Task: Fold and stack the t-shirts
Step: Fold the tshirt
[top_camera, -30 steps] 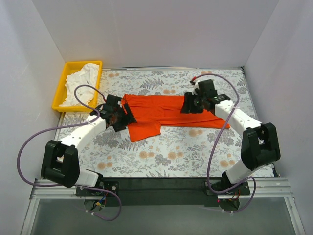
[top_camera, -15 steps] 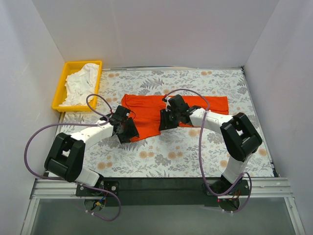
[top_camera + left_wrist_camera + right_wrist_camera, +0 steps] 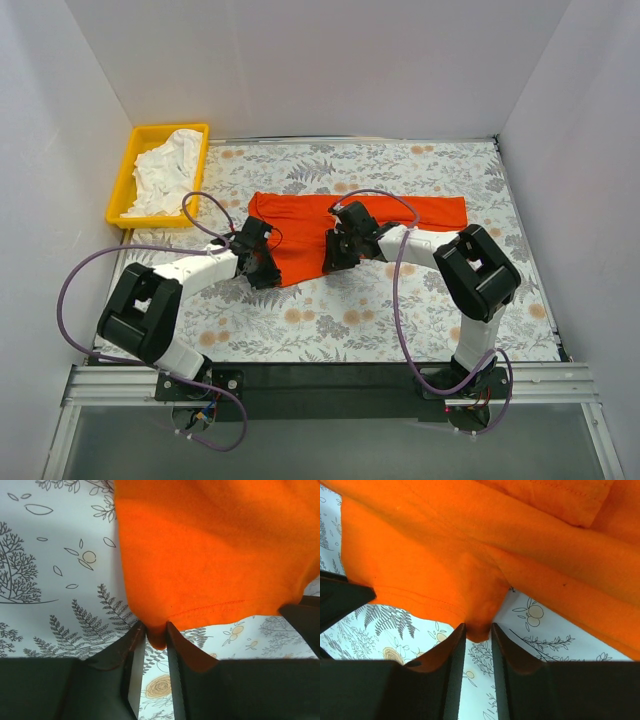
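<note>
Orange t-shirt [image 3: 300, 232] mid-frame, seems half-folded. Left gripper [image 3: 156, 642] and right gripper [image 3: 477, 632] each pinch its hem. White t-shirt [image 3: 165, 168] upper left in yellow tray [image 3: 122, 185], not yet folded.

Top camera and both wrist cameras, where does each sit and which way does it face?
Top external: above and behind the robot, looking down on the table, left claw, right claw.
Left wrist: on that arm, facing along its claw, pinching the orange t-shirt.
Right wrist: likewise, its claw pinching the same shirt.
Shared: both wrist views show its hem.
</note>
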### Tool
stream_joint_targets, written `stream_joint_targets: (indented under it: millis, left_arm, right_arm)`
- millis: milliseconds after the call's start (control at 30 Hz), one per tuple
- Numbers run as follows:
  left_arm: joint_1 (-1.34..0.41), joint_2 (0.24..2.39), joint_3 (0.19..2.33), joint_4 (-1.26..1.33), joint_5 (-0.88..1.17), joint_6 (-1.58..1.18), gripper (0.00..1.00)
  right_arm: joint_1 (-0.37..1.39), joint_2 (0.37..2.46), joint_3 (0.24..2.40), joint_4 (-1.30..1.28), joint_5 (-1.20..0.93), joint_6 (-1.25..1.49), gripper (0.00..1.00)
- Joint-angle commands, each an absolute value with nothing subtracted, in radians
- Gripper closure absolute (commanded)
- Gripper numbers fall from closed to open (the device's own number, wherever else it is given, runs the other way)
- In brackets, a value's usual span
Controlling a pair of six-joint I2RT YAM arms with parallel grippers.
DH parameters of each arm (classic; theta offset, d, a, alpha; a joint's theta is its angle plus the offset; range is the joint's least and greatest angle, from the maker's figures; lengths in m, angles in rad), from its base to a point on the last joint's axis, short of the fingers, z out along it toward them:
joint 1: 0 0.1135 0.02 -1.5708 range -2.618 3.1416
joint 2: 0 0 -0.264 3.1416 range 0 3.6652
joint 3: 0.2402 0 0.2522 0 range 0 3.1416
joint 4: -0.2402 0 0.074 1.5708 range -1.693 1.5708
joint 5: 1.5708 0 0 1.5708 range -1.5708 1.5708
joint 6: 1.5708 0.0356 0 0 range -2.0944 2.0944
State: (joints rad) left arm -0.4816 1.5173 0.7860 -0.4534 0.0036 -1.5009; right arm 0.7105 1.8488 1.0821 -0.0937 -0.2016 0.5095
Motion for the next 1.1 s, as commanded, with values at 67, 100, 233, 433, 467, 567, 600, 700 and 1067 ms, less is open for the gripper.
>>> stream_joint_targets:
  millis: [67, 100, 233, 433, 467, 567, 600, 700, 1067]
  left_arm:
    - [-0.491, 1.534, 0.782, -0.462, -0.034, -1.500, 0.85]
    - [-0.491, 1.529, 0.785, -0.459, -0.032, -1.499, 0.93]
    - [-0.488, 1.506, 0.840, -0.460, -0.044, -1.468, 1.00]
    - [-0.477, 1.546, 1.064, -0.479, -0.109, -1.367, 1.00]
    - [-0.474, 1.561, 1.100, -0.479, -0.117, -1.355, 1.00]
    - [-0.465, 1.629, 1.208, -0.472, -0.115, -1.302, 1.00]
    - [-0.460, 1.649, 1.233, -0.468, -0.112, -1.289, 1.00]
    - [-0.451, 1.729, 1.325, -0.454, -0.110, -1.243, 1.00]
    - [-0.426, 1.902, 1.516, -0.362, -0.135, -1.158, 1.00]
  right_arm:
    - [0.724, 1.856, 1.072, -0.064, -0.186, 0.517, 0.81]
    - [0.723, 1.855, 1.075, -0.066, -0.184, 0.515, 0.88]
    - [0.724, 1.832, 1.113, -0.077, -0.151, 0.494, 0.99]
    - [0.701, 1.822, 1.219, -0.169, -0.109, 0.440, 0.99]
    - [0.689, 1.821, 1.247, -0.176, -0.109, 0.437, 0.99]
    - [0.661, 1.833, 1.284, -0.199, -0.106, 0.434, 0.99]
    - [0.654, 1.841, 1.310, -0.205, -0.112, 0.434, 0.99]
    - [0.623, 1.873, 1.362, -0.221, -0.133, 0.434, 0.99]
    - [0.522, 1.993, 1.516, -0.239, -0.196, 0.443, 0.99]
